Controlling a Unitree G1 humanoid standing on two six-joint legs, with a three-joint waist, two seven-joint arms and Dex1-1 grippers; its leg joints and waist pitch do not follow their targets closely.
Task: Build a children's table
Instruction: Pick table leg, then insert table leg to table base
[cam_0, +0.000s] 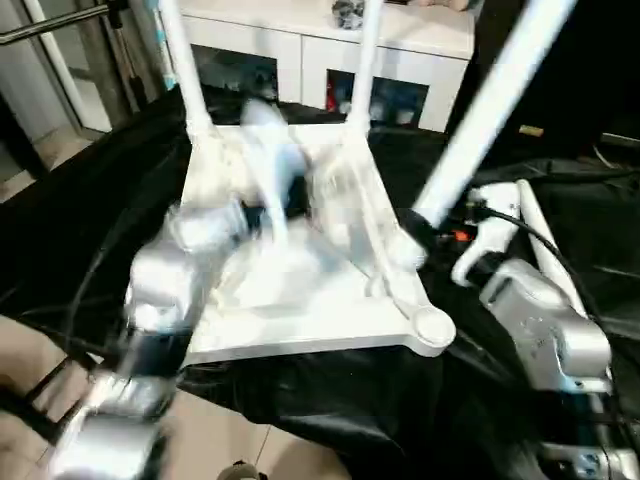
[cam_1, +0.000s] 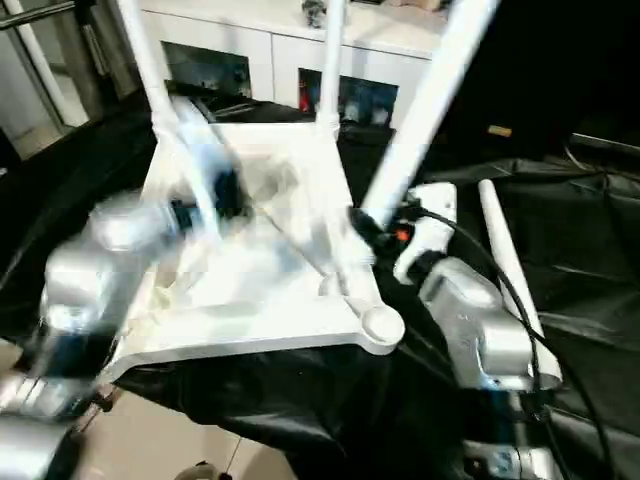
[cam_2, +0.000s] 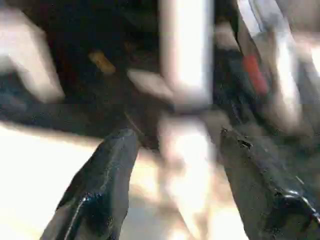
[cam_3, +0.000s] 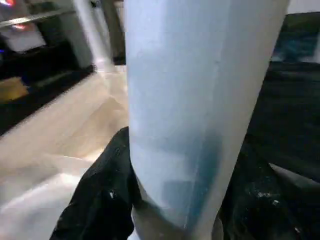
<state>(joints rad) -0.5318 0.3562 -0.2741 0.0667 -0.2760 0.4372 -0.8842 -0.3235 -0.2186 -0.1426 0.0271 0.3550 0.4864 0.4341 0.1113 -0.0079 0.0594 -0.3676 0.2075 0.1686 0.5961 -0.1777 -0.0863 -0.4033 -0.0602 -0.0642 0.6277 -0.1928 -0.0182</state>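
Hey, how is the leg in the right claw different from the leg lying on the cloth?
The held leg slants steeply upward over the top's right edge; the loose leg lies flat on the black cloth. The right claw is closed around the held leg near its lower end; no claw grips the loose leg. Both are long white tubes, and neither stands in a corner socket yet.

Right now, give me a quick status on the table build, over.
Right gripper shut on a leg at the near right corner. Left gripper open over the upturned tabletop. Two far legs seated; one spare leg lying on the black sheet.
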